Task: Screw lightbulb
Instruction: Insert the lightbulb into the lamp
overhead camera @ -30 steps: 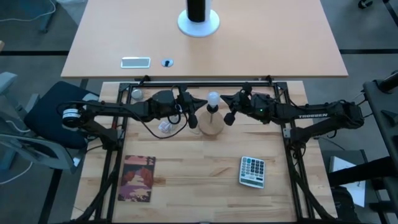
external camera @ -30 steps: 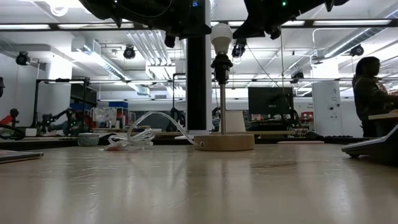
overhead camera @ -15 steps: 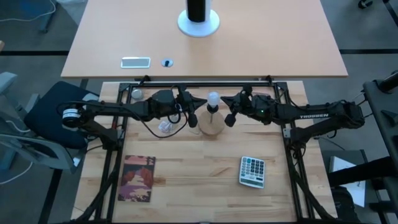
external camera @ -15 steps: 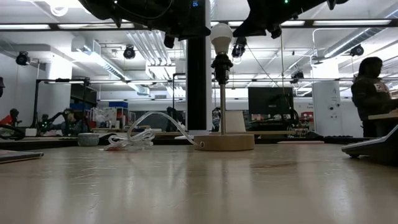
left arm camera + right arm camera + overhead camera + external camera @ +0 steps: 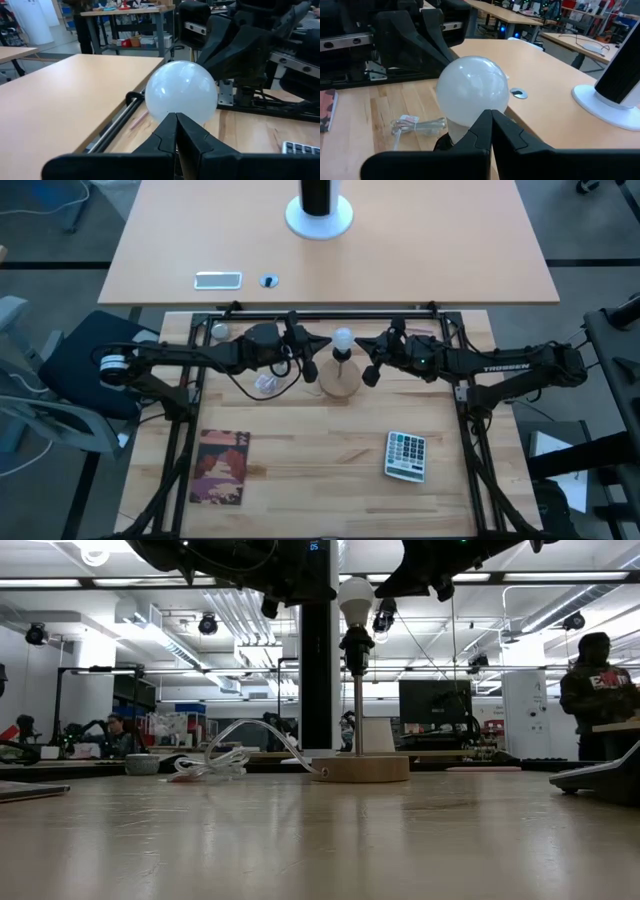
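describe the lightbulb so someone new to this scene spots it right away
Start at the round wooden lamp base in the middle of the slatted wooden table and follow its thin metal stem up. On top sits the frosted-white rounded lightbulb, between both arms. It is the only raised, glowing-white globe; the clear coiled cord lies on the table.

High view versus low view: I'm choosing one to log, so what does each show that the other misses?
Only the high view shows the calculator face-up, the patterned booklet, and which arm is which: left gripper, right gripper. Only the low view shows the lamp stem upright and a person behind. Both show the lightbulb atop the lamp.
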{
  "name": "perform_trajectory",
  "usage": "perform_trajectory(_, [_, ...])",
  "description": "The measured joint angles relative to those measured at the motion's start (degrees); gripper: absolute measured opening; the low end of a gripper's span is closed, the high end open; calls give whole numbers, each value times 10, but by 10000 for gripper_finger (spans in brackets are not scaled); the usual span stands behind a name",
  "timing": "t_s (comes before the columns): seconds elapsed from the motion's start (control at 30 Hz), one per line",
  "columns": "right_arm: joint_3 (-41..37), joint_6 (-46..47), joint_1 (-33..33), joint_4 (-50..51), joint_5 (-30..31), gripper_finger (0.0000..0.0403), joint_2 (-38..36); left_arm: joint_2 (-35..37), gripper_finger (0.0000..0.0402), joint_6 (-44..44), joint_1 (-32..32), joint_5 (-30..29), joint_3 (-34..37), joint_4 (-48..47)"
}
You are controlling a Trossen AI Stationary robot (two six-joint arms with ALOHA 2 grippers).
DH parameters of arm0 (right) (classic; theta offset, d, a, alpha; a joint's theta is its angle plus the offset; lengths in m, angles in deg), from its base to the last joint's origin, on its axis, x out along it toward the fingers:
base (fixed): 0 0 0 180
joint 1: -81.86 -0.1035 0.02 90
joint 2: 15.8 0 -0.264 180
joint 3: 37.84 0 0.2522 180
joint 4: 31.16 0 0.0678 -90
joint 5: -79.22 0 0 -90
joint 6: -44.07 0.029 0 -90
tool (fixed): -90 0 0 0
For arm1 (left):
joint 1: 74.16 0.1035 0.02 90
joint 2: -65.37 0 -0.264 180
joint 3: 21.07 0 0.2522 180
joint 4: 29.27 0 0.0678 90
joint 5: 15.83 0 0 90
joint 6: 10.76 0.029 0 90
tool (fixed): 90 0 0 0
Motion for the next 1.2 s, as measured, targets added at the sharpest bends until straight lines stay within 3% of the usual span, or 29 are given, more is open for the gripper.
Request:
perform_trajectory(0.43, [0, -8, 3, 3, 27, 0, -1, 11, 0, -12, -2, 5, 0, -19])
perform_trajectory(0.93, [0, -6, -18, 0, -3, 0, 1, -6, 0, -10, 0, -16, 0, -5])
perform_trajectory(1.2, [0, 6, -22, 19, 15, 0, -8, 6, 0, -15, -2, -15, 0, -31])
